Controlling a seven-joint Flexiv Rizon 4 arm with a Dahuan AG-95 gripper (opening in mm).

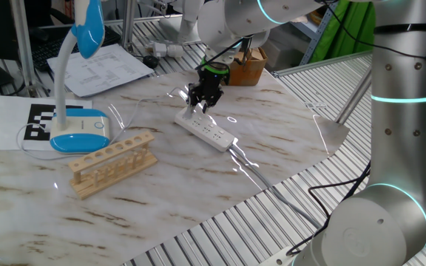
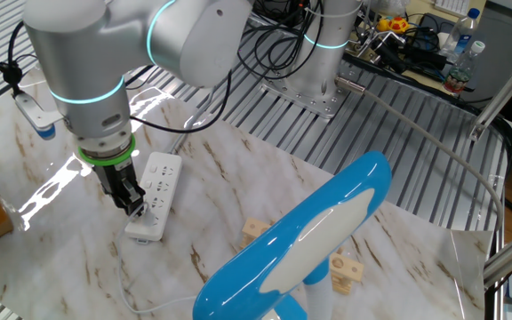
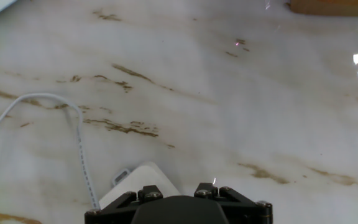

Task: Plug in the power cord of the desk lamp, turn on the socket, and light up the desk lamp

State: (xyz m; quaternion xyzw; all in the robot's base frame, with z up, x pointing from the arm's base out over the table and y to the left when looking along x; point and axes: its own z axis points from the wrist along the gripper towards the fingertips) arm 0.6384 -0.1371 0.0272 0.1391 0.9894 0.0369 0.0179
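In one fixed view, the single arm reaches down from twelve o'clock and its hand (image 1: 200,103) hangs over the near-lamp end of the socket (image 1: 206,130), one long white strip lying slantwise at the middle of the marble desk (image 1: 272,140). The strip's thick cable (image 1: 261,177) runs off toward five o'clock. At nine o'clock stands the one desk lamp (image 1: 80,89), its oval base on a sheet with a black-and-white marker (image 1: 39,122). Just below the base, at about eight o'clock, sits one wooden rack (image 1: 113,162) with a row of round holes, all without tubes. A brown box (image 1: 244,66) sits at twelve o'clock behind the hand. Whether the fingers are parted or holding something I cannot tell here.

The other fixed view looks from the lamp's side: the blue-edged head fills the lower frame at six o'clock, hiding most of the rack, of which only two pale ends show. Here the hand's dark fingers (image 2: 130,197) stand close together, tips right at the socket's outlets near its end; whether they pinch anything is not clear.

The hand view also shows the power cord (image 3: 73,134), one thin white cable looping in from nine o'clock and running down to seven o'clock beside the socket's white corner at the bottom edge. The plug itself is visible only in the fixed views, at the socket's end by the fingertips.
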